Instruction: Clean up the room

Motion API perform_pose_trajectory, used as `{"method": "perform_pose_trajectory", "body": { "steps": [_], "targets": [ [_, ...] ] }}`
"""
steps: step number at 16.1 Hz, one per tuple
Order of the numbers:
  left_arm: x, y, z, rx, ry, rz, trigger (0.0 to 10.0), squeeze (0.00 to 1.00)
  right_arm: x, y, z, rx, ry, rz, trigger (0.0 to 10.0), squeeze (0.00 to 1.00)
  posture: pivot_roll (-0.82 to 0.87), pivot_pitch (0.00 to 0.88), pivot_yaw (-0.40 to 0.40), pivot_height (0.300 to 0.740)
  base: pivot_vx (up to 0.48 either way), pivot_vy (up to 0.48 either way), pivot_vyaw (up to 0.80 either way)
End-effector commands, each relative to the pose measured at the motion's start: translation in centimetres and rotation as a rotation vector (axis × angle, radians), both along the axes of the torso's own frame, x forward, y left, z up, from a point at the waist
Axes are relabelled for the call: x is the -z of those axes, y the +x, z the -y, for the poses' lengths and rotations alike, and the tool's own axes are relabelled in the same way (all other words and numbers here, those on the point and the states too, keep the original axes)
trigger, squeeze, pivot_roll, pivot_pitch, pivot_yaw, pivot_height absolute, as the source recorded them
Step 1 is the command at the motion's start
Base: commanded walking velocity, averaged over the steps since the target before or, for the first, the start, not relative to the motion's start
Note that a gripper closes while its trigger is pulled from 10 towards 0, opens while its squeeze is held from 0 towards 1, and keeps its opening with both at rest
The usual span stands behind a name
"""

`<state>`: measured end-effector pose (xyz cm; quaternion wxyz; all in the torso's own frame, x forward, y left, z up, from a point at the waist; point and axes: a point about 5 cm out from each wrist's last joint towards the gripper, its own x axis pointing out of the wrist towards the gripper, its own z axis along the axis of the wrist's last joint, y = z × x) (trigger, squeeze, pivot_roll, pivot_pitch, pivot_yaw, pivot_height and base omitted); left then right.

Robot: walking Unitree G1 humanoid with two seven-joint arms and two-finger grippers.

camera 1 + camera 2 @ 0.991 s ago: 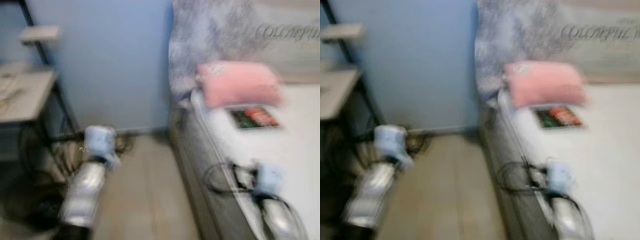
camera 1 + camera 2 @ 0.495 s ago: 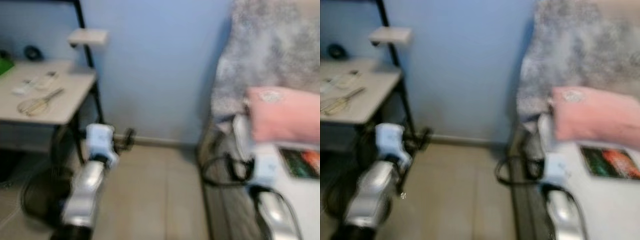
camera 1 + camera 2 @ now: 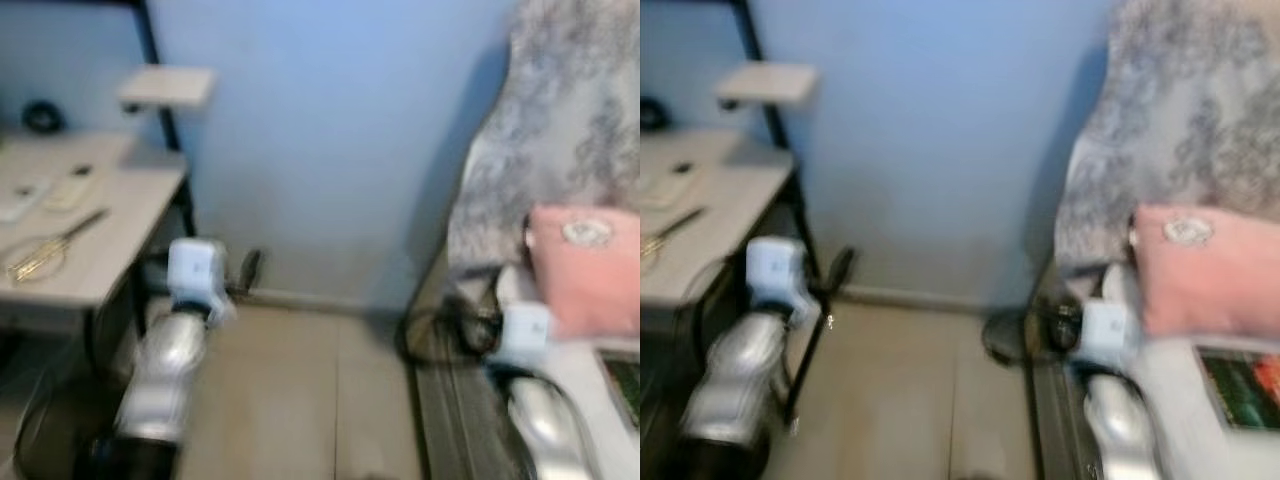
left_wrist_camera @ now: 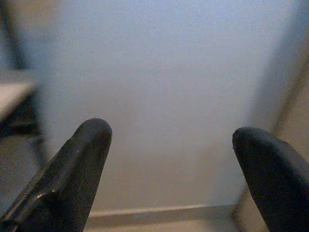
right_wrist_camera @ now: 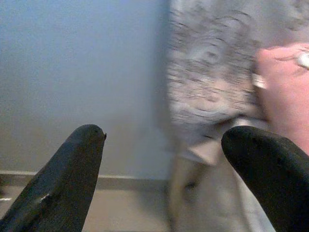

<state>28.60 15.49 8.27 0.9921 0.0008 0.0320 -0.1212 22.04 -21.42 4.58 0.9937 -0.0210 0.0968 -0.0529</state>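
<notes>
A pink pillow [image 3: 1205, 272] lies flat on the bed, just beyond the right pincer [image 5: 164, 169], beside grey patterned bedding [image 3: 1200, 130].

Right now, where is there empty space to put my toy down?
The tan floor between the desk and the bed is bare. The desk's near right part looks free; its left holds small things. By the pink pillow and cables it is crowded.

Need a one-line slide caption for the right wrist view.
Right gripper, fingers apart and empty, faces the blue wall, grey patterned blanket and pink pillow.
</notes>
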Motion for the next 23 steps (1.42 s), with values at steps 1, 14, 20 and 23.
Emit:
{"method": "perform_pose_trajectory", "body": {
  "steps": [1,14,20,23],
  "targets": [
    [-0.4,0.3,-1.3,-0.021,0.037,0.014,10.0,0.00,-1.2,0.7,-0.7,-0.020,-0.007,0.047,10.0,0.42,0.10,0.013,-0.033,0.736,0.480,0.000,0.00],
    [0.8,0.4,-0.5,-0.014,0.028,-0.058,10.0,0.00,-1.4,0.0,-1.1,-0.008,0.003,0.027,10.0,0.42,0.09,0.022,-0.027,0.736,0.111,0.000,-0.12],
    [0.4,-2.7,2.1,0.213,0.039,0.005,10.0,0.00,-1.1,-4.0,0.2,0.032,0.080,0.003,10.0,0.44,0.09,0.010,-0.059,0.736,0.000,0.000,0.00],
    [-0.1,-2.6,2.4,0.177,-0.011,0.027,10.0,0.00,-1.2,-3.6,0.4,0.052,0.097,0.012,10.0,0.44,0.08,0.000,-0.060,0.736,0.000,0.000,0.00]
  ]
}}
